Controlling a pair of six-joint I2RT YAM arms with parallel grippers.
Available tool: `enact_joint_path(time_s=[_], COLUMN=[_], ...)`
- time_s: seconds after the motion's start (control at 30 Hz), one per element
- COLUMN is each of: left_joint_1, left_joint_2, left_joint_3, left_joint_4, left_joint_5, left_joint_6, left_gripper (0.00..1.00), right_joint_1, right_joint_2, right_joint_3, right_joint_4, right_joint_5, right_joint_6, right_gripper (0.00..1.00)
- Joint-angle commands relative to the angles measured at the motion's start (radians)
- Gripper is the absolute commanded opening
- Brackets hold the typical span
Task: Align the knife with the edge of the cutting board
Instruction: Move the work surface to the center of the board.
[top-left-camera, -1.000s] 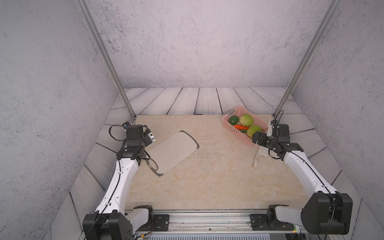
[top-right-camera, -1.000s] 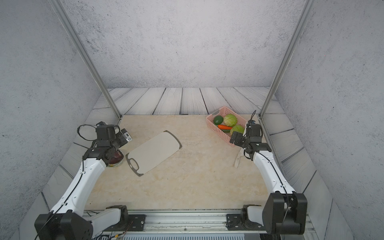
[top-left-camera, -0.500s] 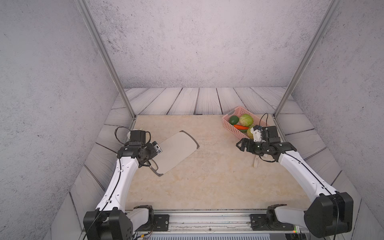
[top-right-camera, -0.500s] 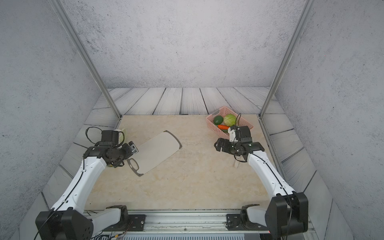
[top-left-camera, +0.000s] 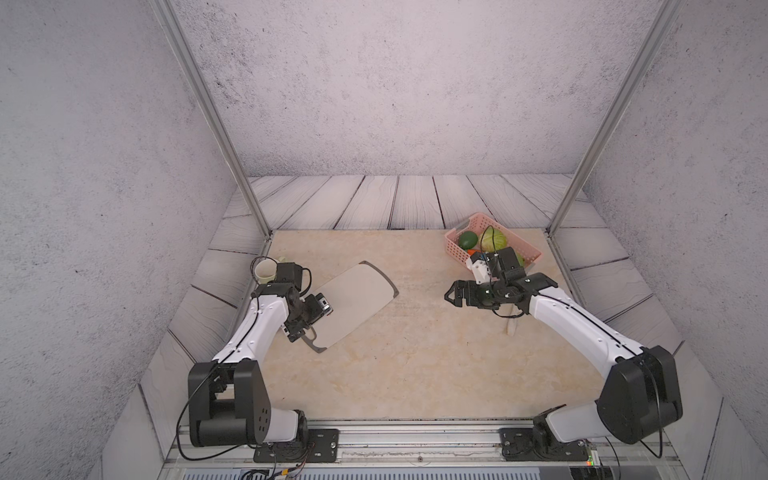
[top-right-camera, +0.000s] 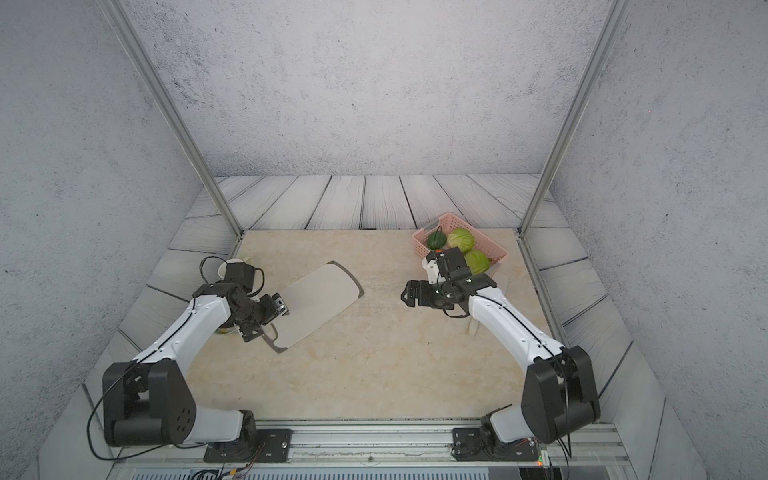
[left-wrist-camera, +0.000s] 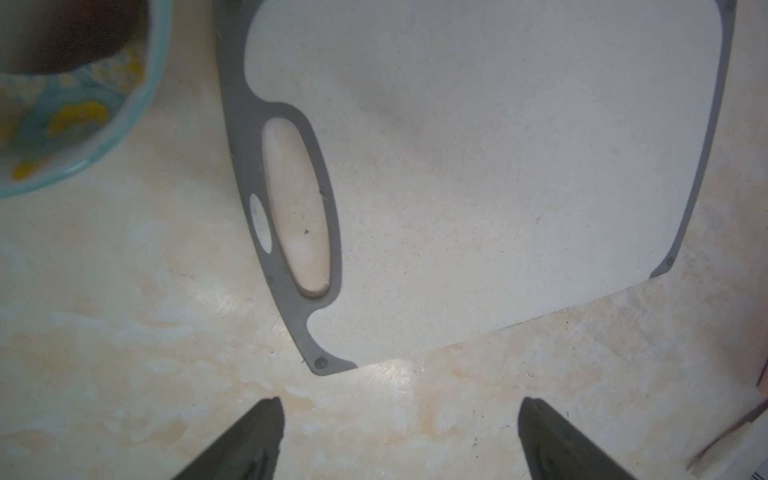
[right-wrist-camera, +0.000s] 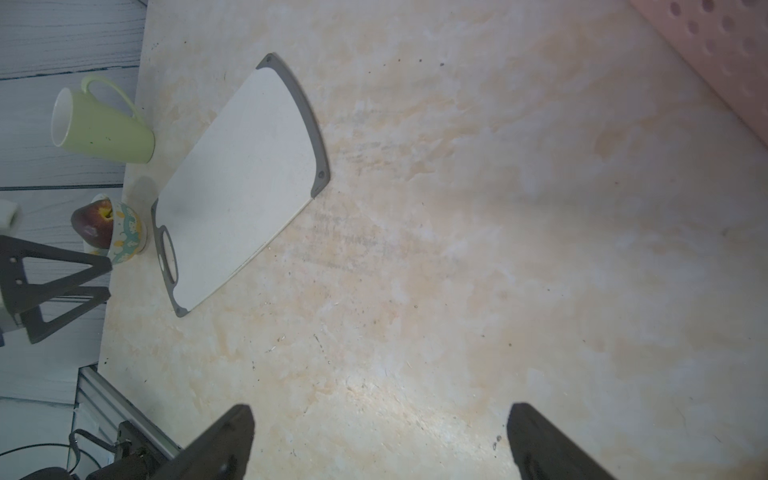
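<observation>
Just beside the cutting board (right-wrist-camera: 237, 183) sit mug (right-wrist-camera: 104, 129) and bowl (right-wrist-camera: 126, 239) (apple (right-wrist-camera: 92, 220) inside).

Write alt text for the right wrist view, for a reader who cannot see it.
A board lies flat on a marbled table, beyond the open right pincer. A green mug and a bowl holding an apple stand beside the board; a pink basket shows at the frame's edge.

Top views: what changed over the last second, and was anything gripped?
The right gripper swung away from the knife toward the table's middle and now points at the cutting board. The left gripper drew back toward the robot to the board's handle-slot end. Both are open and empty; nothing was gripped or released. Knife, board and pink basket stayed put.
</observation>
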Motion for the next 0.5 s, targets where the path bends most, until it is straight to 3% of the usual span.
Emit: enact_joint_path(time_s=[0.0,0.27,0.47], left_joint_1=[-0.006,0.017,0.067], left_joint_2=[0.033,0.071,0.111], left_joint_3=[0.03,0.033,0.047], left_joint_4=[-0.006,-0.05,-0.08], left_joint_5=[-0.024,-0.146,-0.144], left_joint_6=[0.016,-0.002,-0.005], left_gripper=[0.92,0.7,0.65], right_joint_1=[0.024,0.107,0.148], right_joint_2=[0.046,0.171,0.253], right_joint_3=[0.069,0.186,0.235], right_joint_4=[0.009,-0.024,-0.029], right_joint_5=[-0.024,-0.003,0.007], right_joint_6=[-0.011,-0.02,-0.015], right_gripper=[0.99,0.99,0.99])
